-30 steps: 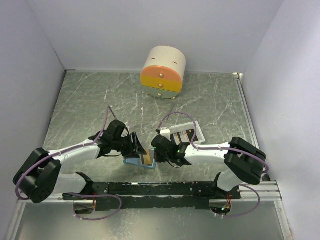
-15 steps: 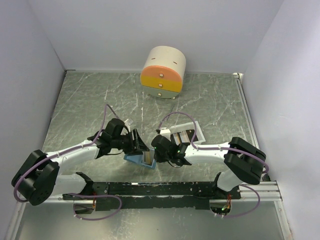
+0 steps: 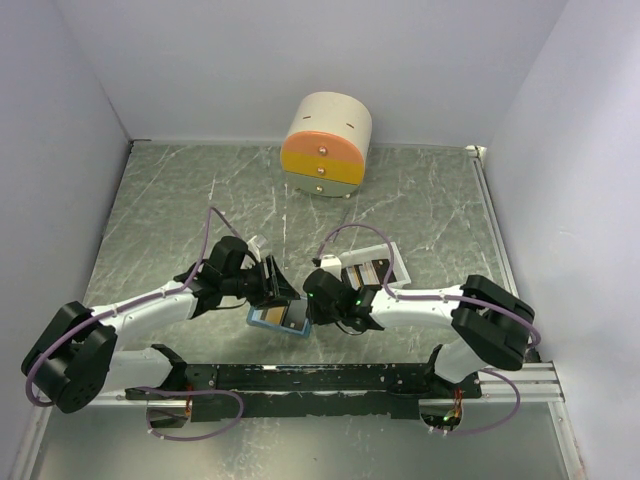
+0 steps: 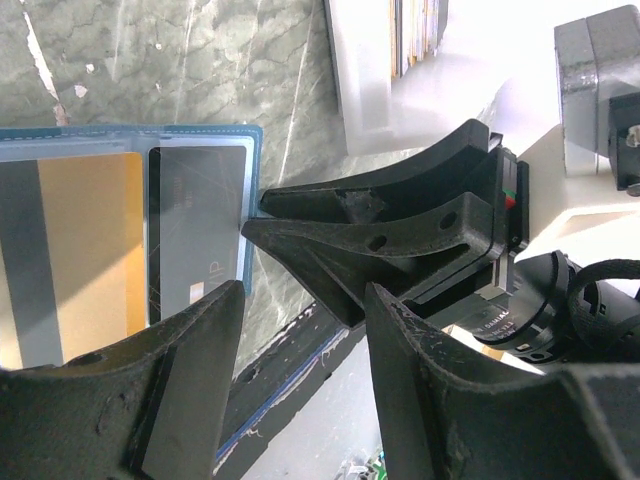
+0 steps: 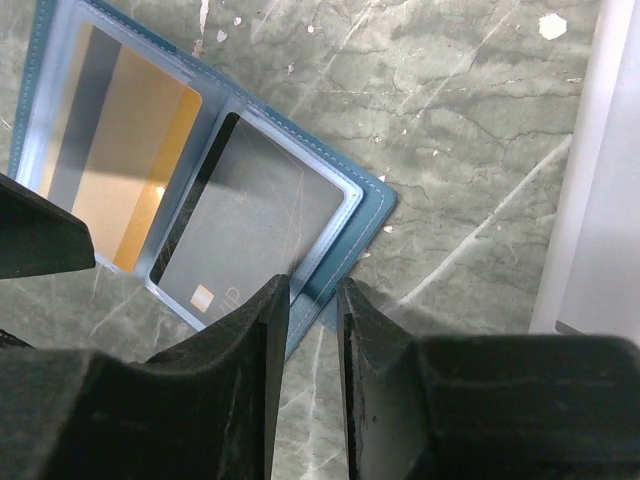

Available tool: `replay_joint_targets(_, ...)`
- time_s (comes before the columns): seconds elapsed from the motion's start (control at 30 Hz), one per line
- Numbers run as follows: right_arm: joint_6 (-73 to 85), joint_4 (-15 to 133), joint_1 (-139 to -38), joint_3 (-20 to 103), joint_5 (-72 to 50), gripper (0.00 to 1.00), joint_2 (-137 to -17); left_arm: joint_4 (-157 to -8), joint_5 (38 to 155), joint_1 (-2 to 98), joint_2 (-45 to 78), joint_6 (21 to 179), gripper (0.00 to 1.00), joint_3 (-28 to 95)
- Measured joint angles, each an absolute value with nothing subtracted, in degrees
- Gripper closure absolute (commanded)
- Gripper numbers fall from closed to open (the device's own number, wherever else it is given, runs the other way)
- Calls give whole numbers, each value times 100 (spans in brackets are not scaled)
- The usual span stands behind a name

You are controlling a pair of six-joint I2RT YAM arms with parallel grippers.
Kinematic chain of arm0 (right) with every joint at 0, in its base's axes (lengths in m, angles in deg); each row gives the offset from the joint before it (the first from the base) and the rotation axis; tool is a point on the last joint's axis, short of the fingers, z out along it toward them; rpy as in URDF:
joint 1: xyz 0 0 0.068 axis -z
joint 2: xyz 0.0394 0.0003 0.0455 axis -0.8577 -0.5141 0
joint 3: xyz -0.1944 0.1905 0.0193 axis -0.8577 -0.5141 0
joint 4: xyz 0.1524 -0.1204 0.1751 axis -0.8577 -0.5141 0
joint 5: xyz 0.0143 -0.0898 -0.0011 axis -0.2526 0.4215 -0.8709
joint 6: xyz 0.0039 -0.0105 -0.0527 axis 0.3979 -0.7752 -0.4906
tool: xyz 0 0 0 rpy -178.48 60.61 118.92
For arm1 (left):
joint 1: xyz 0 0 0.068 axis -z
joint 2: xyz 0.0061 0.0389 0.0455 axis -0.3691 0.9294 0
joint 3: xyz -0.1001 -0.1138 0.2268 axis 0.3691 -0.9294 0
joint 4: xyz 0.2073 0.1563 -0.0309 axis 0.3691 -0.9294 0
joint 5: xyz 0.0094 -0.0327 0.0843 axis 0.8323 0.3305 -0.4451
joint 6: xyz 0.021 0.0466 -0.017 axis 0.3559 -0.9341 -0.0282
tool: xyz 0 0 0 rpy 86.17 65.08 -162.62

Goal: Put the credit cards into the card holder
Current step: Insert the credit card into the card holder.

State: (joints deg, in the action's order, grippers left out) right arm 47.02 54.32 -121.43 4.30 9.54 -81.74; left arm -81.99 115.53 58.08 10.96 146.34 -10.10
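The card holder [image 3: 268, 318] lies open and flat on the table just ahead of the arm bases. In the right wrist view the card holder [image 5: 365, 205] has an orange-tan card [image 5: 130, 165] in one clear pocket and a dark grey card [image 5: 250, 215] in the pocket beside it. My right gripper [image 5: 313, 290] is at the holder's edge, next to the dark card. Its jaws stand a narrow gap apart with the holder's edge between them. My left gripper [image 4: 305, 295] is open and empty above the holder's [image 4: 254, 140] far edge, facing the right gripper's fingers [image 4: 380, 230].
A shallow white tray [image 3: 392, 262] with more cards [image 4: 415, 35] on edge sits just behind the right arm. A round cream drawer box [image 3: 326, 145] stands at the back. The black base rail [image 3: 300, 378] runs close below the holder.
The right jaws have parted a little. The dark card now shows lying in the holder's pocket beside the orange one. The left gripper has shifted slightly and stays open.
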Motion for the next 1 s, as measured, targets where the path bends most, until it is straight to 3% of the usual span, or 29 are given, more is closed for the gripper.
replay_joint_targets(0.57,5010,5135,-12143,528,956,75,-7678,-9886,10427,5406,803,13867,32,-514)
replay_joint_targets(1.0,5045,5183,-12143,563,956,77,-8249,-9932,10637,5061,1225,13381,31,-595)
